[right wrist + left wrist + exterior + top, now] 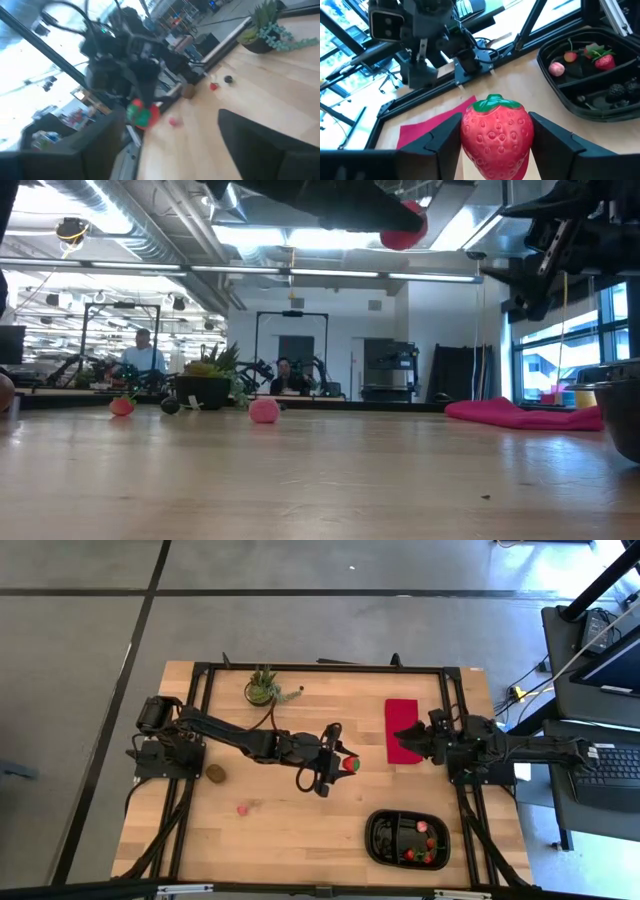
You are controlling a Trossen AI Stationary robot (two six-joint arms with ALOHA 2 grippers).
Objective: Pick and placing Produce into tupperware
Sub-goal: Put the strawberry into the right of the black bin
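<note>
Red plastic strawberry (497, 131) up in the air, green cap on top, pinched between the two dark fingers of the left end effector (343, 766) over the middle of the bench (300, 830), and this carry is where it can slip: the berry is rounded and slick-looking, the fingers bear only on its flanks, so a jolt or a quick swing could squirt it out and send it rolling across the wood. Nearest the front edge sits the tupperware (378, 840), a black two-compartment tray toward the right, already holding a few red pieces and dark berries; I judge the drop has to clear the rim, because a release too early lands the strawberry on the bench beside it, and one too low could knock the tray askew. Farther back, loose produce waits: a small pink piece (241, 809) and a brown kiwi-like oval (215, 774) on the left side, well apart from the tray. Over by the red cloth (402, 725), the right end effector (412, 733) hangs with fingers spread and empty, close enough to the left arm's path that crowding is a risk. Farthest off stands the potted plant (263, 688).
</note>
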